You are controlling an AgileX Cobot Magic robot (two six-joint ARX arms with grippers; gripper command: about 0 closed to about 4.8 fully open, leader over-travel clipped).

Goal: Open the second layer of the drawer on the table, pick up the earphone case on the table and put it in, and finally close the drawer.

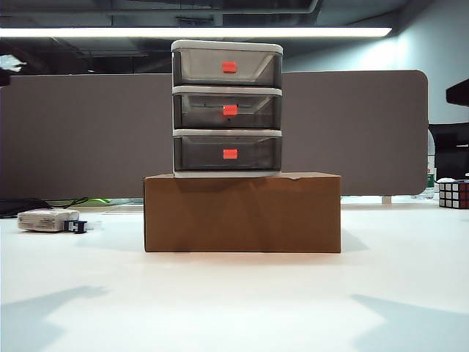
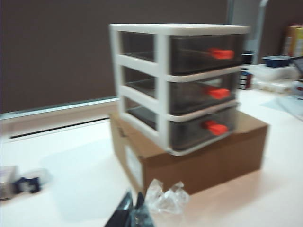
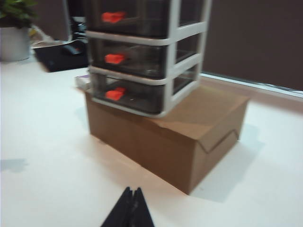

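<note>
Plastic, cardboard and smooth white tabletop.
Smoky translucent plastic on the drawer [image 1: 227, 108] fronts, set in an opaque white, faintly glossy frame, with matt red-orange handles, one on the second layer [image 1: 230, 110]. Under the drawer, plain brown matt cardboard box [image 1: 242, 213] with a creased edge. Beneath that box, smooth white table [image 1: 234, 301] with soft sheen. Crinkled clear wrap [image 2: 163, 198] at the fingertips of the dark matt left gripper [image 2: 128, 215]. Matt black right gripper [image 3: 130, 210].
</note>
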